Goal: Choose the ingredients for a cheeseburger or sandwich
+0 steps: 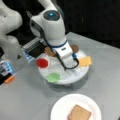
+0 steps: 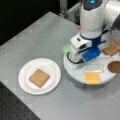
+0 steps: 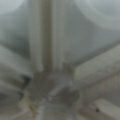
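Right now the white Franka gripper (image 1: 65, 65) is down over the middle of the round white segmented tray (image 1: 77, 75), its wrist and blue-trimmed hand hiding the fingers in both front views, so I cannot tell whether they are apart, together or clamped on anything. The wrist view shows only the tray's pale ribs meeting at the hub (image 3: 51, 86), very close, with no food piece in sight; that suggests the hand sits over the centre, not over any one compartment.

One flat tan-brown bread square (image 1: 79, 113) already lies on the large white paper plate (image 1: 58, 110), at six o'clock from the tray in a front view. The rest of the ingredients lie around the tray: the red tomato disc (image 1: 42, 63) at nine o'clock, the green lettuce blob (image 1: 53, 77) at seven, the orange cheese square (image 1: 85, 61) at three, overhanging the rim, the dark-brown round patty (image 1: 74, 48) at one, and a second tan piece of bread (image 1: 49, 52) at eleven, partly behind the arm. In a front view, the cheese (image 2: 92, 78), patty (image 2: 114, 66) and second bread (image 2: 112, 48) show again, and the lettuce (image 2: 66, 48) peeks out beside the wrist.

To do this step well, I judge the hand should centre squarely over one piece, clear of the ribs, since a finger landing on a rib would stop short of these thin, flat pieces. The cheese, hanging over the edge, looks easiest to knock onto the grey bench (image 1: 30, 100).
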You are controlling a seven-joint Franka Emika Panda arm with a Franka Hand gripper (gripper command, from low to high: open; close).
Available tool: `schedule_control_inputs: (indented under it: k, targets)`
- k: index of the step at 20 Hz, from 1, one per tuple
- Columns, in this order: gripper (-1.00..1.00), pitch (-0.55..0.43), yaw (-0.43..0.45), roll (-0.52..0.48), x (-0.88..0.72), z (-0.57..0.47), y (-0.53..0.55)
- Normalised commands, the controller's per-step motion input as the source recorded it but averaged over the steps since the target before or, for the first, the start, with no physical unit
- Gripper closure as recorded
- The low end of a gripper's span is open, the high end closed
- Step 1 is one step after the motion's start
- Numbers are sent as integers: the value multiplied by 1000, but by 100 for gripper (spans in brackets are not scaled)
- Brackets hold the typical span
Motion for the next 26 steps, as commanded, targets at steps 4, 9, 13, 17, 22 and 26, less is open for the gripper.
schedule_control_inputs:
  k: [4,9,13,17,22,26]
  targets:
    - [-100,193,-72,-22,-17,176,-5]
    - [-100,193,-45,-69,-37,352,31]
    - [-100,156,6,-88,26,297,30]
    - [-100,144,23,-107,98,175,6]
    - [-100,241,-83,-173,109,305,-52]
    - [-100,410,-266,-108,136,428,-137]
